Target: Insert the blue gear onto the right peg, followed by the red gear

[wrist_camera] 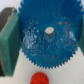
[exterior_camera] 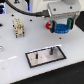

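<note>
My gripper (exterior_camera: 61, 25) is shut on the blue gear (exterior_camera: 62, 28) and holds it in the air, above and behind the white plate with the black border (exterior_camera: 45, 61). In the wrist view the blue gear (wrist_camera: 47, 42) fills the frame between the teal finger pads (wrist_camera: 9, 42), with the pale table showing through the hole in its middle. The right peg (exterior_camera: 51, 50), a thin dark pin, stands on the plate at the exterior view's right; the shorter pin (exterior_camera: 37, 57) stands at its left. The red gear (exterior_camera: 48, 25) lies on the table beside the gripper and also shows in the wrist view (wrist_camera: 39, 78).
A beige block-like fixture (exterior_camera: 18, 27) stands on the white table (exterior_camera: 15, 60) at the exterior view's left. A dark cable (exterior_camera: 22, 10) runs along the back.
</note>
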